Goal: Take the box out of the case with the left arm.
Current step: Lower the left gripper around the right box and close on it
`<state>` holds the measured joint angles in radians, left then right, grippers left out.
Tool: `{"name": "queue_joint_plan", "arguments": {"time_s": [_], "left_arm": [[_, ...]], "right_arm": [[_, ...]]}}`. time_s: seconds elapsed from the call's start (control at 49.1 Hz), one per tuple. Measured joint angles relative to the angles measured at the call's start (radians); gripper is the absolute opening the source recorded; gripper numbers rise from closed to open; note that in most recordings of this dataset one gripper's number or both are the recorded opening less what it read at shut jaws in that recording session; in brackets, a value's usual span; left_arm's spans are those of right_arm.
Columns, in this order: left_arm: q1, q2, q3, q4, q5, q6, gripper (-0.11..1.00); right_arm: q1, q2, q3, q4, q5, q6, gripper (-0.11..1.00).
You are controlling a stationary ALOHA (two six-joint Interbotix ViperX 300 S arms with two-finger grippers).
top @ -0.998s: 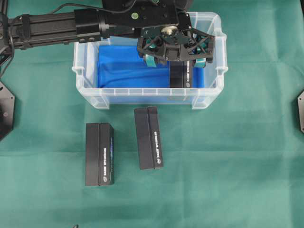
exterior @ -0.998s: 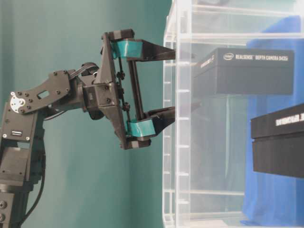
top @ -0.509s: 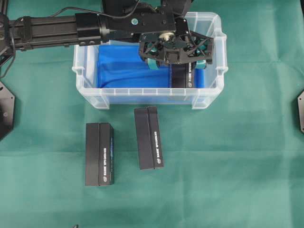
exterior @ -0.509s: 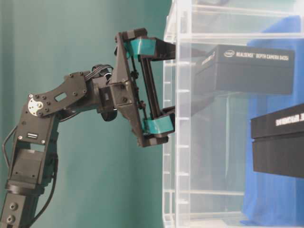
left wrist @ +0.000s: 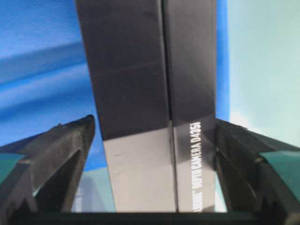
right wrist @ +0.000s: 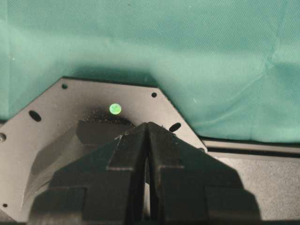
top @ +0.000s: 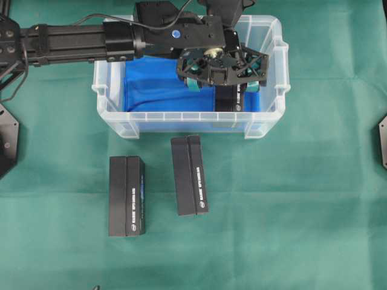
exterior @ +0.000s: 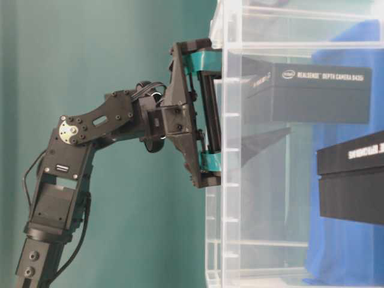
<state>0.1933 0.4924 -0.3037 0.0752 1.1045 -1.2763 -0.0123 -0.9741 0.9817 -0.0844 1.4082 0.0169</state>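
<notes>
The case (top: 115, 90) is sitting near the far edge of the worktop (top: 290, 199), and the box (top: 228, 96) is lying on the blue cloth (top: 151, 84) in its right end, against the near wall. The left arm's fingers (left wrist: 61, 150) are standing spread and grasping nothing, one on each long side of the box and seemingly not yet touching it. To do this well, I judge they should be sinking straight and centred until the pads flank the box's sides, then closing firmly before lifting.

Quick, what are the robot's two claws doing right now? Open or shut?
Left gripper: open, one finger on each side of the black box in the case, not squeezing it yet.
Right gripper: shut, holding nothing.
</notes>
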Motion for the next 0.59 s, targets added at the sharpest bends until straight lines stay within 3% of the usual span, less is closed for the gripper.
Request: {"name": "queue_joint_plan", "arguments": {"time_s": [0.428,0.59], "left_arm": [[0.000,0.002,0.000,0.002,0.000,-0.002,0.91],[0.000,0.002,0.000,0.000,-0.003,-0.003,0.81]], "right_arm": [[0.000,0.000,0.000,0.000,0.000,0.000,-0.01],[0.000,0.000,0.000,0.000,0.002,0.000,-0.01]]}}
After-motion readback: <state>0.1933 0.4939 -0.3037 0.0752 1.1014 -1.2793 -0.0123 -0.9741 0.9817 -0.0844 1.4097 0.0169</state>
